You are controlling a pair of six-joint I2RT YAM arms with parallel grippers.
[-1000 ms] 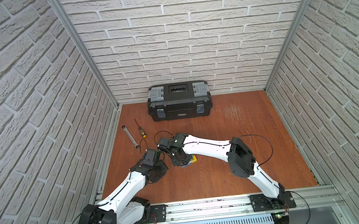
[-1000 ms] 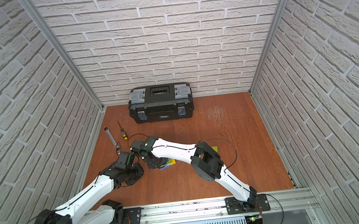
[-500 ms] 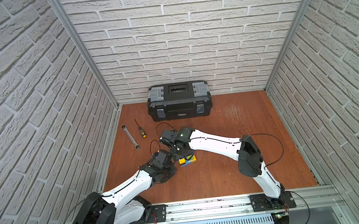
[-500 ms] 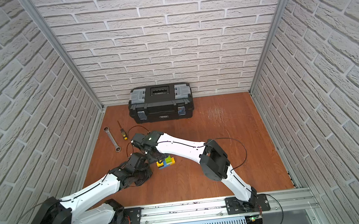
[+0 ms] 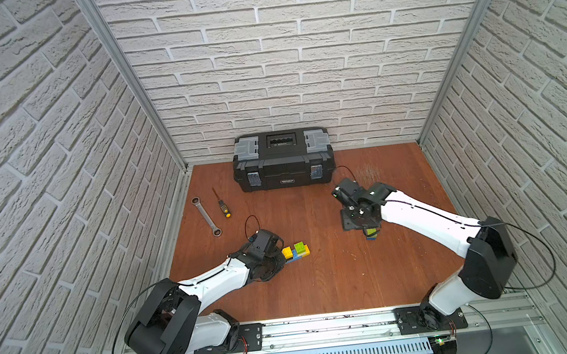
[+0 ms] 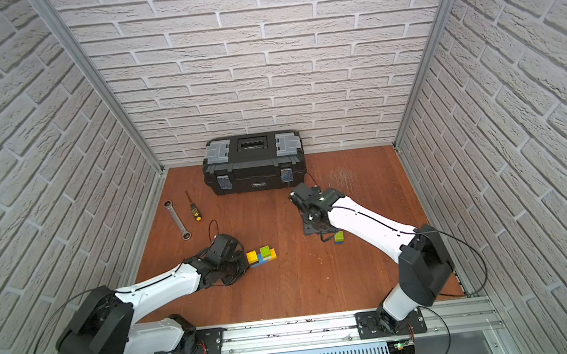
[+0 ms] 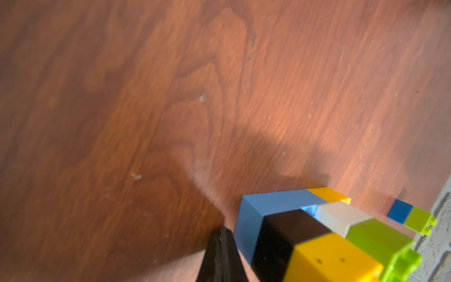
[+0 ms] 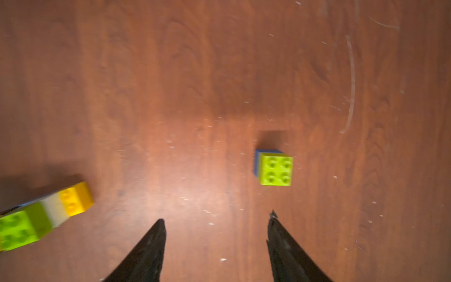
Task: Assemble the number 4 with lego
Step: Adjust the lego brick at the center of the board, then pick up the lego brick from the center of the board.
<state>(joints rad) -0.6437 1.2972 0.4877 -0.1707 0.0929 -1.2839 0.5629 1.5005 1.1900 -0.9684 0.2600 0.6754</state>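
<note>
Figure: the number 4 [image 5: 296,251] is part-built, standing studs-up on the worktop [image 5: 324,289], in front of the toolbox [image 5: 283,158] and well apart from it.
Loose bricks: a green-on-blue pair [image 8: 275,171] stands in front of the toolbox's right end, also well apart.
Left jaws: pressed together, holding nothing — just beside the long blue brick [image 7: 249,219] of the number 4.
Right jaws: spread wide, empty, near the pair but not around it.
Step, I think: pick up the pair.
Doing it well: get the pair between the right jaws, go straight down, squeeze low so both bricks lift together.
Hard to see: both wrist pictures are blurry and cut the number 4 off at the edge. From above, the right arm [image 5: 420,215] covers part of the pair — I cannot tell if the left jaws touch the blue brick.
</note>
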